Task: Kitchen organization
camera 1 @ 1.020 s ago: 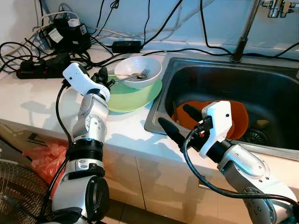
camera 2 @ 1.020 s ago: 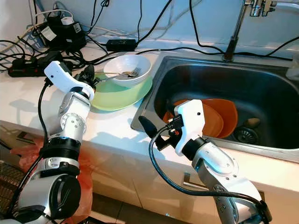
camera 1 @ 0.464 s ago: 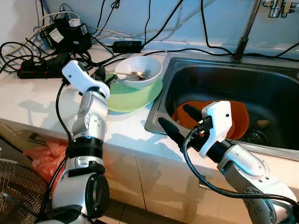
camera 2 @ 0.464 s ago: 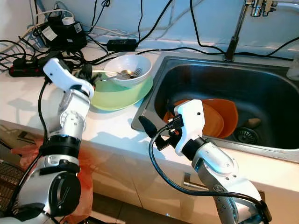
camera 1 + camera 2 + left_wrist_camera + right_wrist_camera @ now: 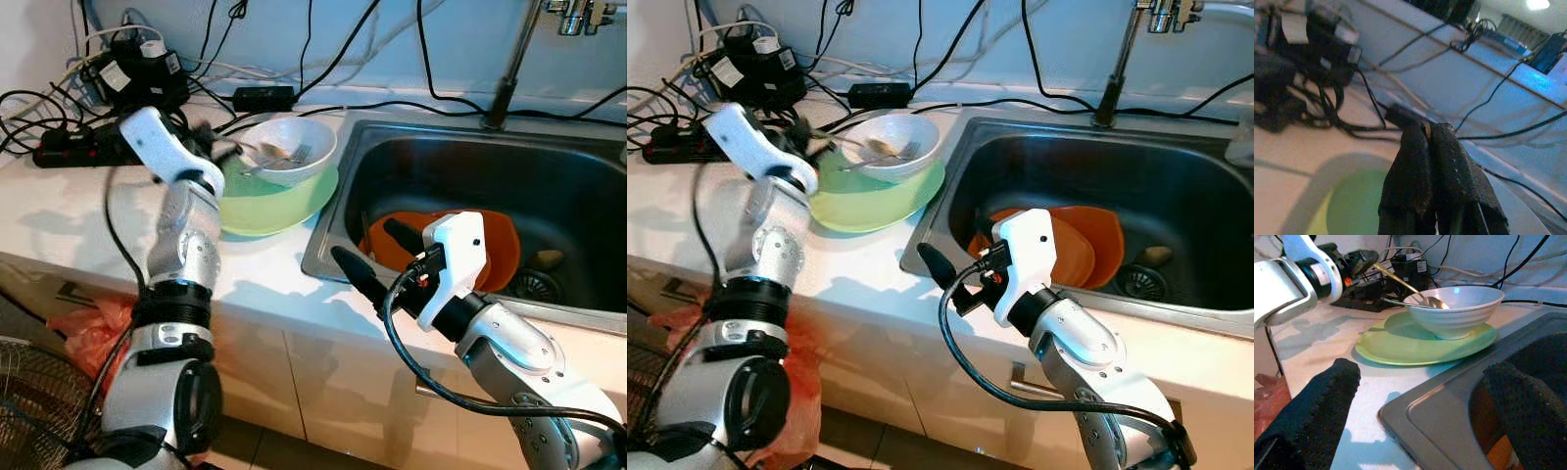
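Note:
A white bowl [image 5: 306, 137] sits on a green plate [image 5: 284, 204] on the counter left of the sink [image 5: 470, 147]. A gold spoon [image 5: 1403, 283] and a fork [image 5: 300, 154] lie in the bowl. My left gripper [image 5: 210, 138] is at the bowl's left rim, shut on the spoon's handle, which slants up out of the bowl. The left wrist view has the fingers [image 5: 1415, 171] pressed together over a thin gold strip. My right gripper [image 5: 364, 242] hovers open over the sink's front left corner, holding nothing. Orange plates [image 5: 502, 245] lie in the sink.
Power strips, adapters and tangled black cables [image 5: 93, 137] crowd the counter's back left. The faucet [image 5: 511, 73] rises behind the sink, and a drain [image 5: 537, 285] is at its right. An orange bag [image 5: 88, 331] and a fan [image 5: 34, 392] are on the floor at left.
My left arm has moved up, tilting the spoon handle higher; it is blurred with motion. The right arm has stayed still.

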Robot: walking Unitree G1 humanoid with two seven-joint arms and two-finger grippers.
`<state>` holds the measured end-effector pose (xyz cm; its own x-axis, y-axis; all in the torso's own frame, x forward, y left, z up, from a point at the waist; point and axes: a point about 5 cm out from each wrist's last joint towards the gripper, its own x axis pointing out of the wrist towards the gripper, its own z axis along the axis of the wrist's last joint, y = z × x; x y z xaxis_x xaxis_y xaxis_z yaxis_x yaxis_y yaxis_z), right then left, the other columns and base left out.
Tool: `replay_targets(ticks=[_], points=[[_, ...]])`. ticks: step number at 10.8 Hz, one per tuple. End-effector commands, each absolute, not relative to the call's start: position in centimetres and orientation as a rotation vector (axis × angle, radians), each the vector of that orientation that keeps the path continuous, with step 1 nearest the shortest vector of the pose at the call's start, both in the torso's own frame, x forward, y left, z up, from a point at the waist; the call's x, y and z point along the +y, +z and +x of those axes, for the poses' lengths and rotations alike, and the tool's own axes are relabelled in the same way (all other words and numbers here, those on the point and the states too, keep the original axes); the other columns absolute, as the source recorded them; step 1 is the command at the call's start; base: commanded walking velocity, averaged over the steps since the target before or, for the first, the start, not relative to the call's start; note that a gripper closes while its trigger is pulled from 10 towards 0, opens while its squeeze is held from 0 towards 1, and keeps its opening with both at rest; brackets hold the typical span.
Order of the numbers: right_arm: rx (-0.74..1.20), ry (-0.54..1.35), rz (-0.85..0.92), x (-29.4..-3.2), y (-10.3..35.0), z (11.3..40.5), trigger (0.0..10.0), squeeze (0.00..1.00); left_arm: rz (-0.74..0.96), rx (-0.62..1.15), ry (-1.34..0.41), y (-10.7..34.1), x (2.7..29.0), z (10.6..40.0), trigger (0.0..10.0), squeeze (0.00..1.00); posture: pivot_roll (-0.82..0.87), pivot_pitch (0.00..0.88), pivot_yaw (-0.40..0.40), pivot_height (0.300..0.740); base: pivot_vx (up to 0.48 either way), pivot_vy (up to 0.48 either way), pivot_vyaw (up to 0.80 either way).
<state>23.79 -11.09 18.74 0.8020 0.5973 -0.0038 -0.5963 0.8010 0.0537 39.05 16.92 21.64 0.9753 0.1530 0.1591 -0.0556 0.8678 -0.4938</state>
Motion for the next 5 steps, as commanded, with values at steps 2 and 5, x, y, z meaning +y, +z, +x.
replay_targets(ticks=[2,5], points=[[-0.004,0.646,0.052,-10.8,19.1,23.8,10.0,0.0,-0.485,-0.283,0.094,24.4,16.8,39.2,0.0,0.0,-0.19,0.0,0.112,0.74,0.0,0.0,0.0],[-0.013,0.636,0.05,-10.8,19.2,24.1,10.0,0.0,-0.502,-0.374,0.05,26.9,16.2,39.4,0.0,0.0,-0.19,0.0,0.115,0.74,0.0,0.0,0.0]])
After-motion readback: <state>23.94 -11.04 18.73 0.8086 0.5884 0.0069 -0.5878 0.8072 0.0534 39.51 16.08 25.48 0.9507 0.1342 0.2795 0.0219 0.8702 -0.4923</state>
